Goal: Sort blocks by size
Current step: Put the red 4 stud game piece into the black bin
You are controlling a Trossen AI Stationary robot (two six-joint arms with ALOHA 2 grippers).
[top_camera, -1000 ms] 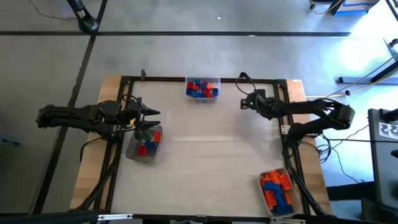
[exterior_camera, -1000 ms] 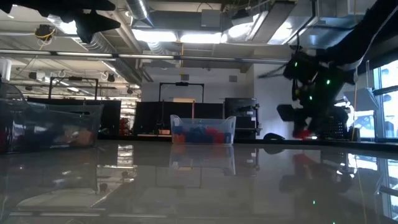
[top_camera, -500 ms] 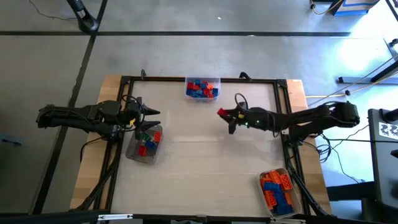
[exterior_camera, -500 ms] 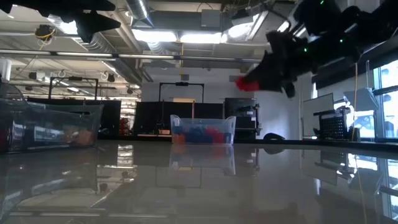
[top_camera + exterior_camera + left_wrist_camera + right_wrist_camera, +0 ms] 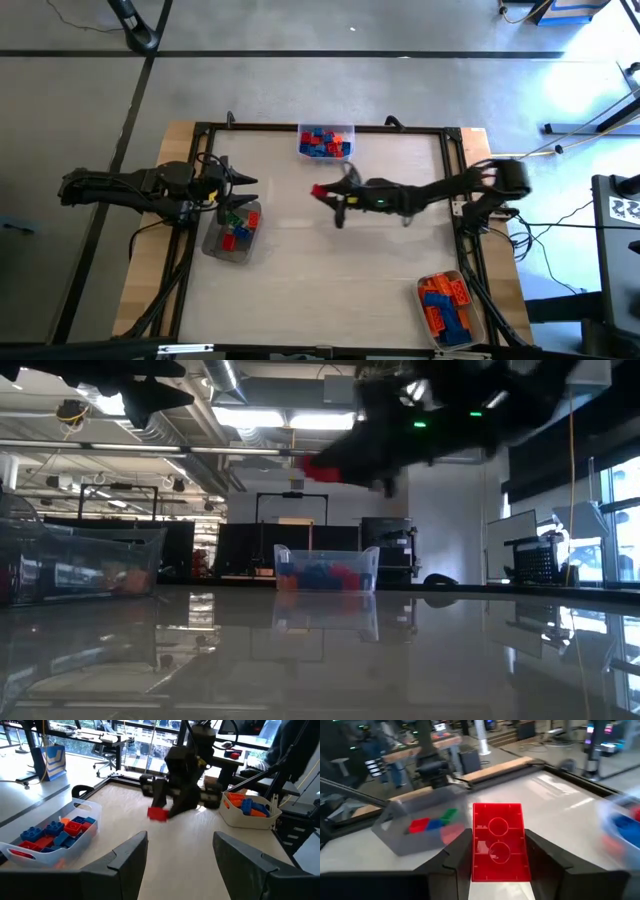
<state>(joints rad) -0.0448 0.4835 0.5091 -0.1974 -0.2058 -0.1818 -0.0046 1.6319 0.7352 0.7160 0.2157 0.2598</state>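
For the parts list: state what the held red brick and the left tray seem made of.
Red brick: likely moulded plastic, glossy; uniform colour, round hollows underneath. Left tray: seemingly clear plastic; the bricks inside show through its walls.

Two slim, matte black jointed arms [image 5: 110, 187] stood at either side of the table [image 5: 330, 280], each ending in a pair of flat, angular black fingers [image 5: 127, 862] (broad and wedge-shaped). Thin black cables looped along them; a small green light glowed on the right arm [image 5: 430, 192].
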